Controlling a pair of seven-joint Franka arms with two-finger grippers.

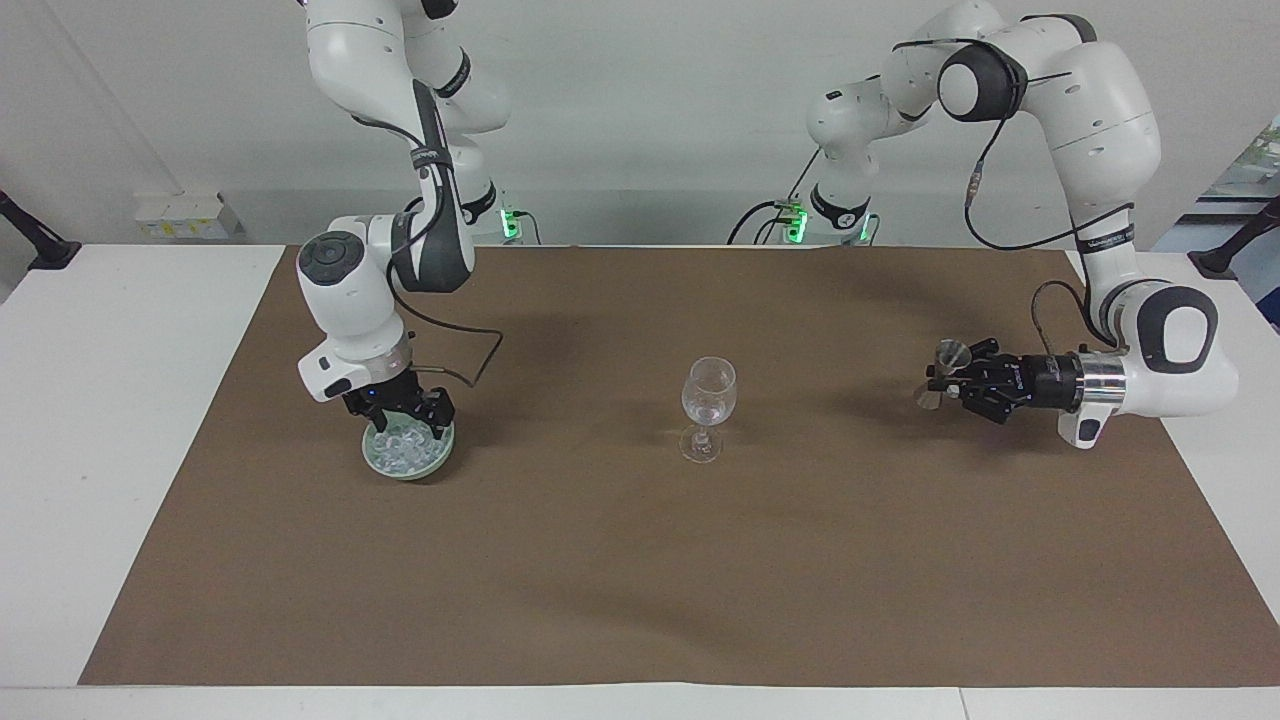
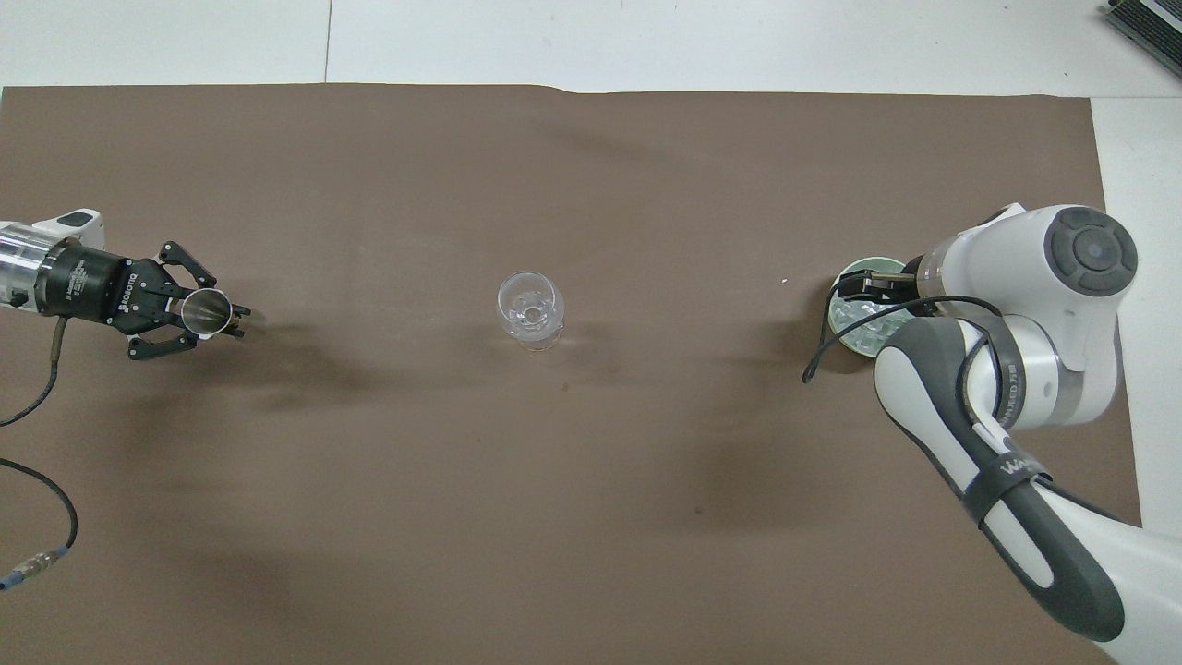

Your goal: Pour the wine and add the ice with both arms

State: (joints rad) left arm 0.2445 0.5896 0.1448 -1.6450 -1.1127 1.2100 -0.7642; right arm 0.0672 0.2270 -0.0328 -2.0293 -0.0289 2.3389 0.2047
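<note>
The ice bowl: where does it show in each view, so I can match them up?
Facing view: ice bowl at mid-left, under the right gripper.
Overhead view: at mid-right, its rim peeking out from under the right arm.
Shared landmark: the wine glass at the centre.

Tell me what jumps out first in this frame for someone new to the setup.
The clear wine glass standing alone mid-mat, between the two arms. Toward the right arm's end, the right gripper reaches down into the green bowl of ice. Toward the left arm's end, the left gripper is shut on a steel jigger, tilted, low over the brown mat.
</note>
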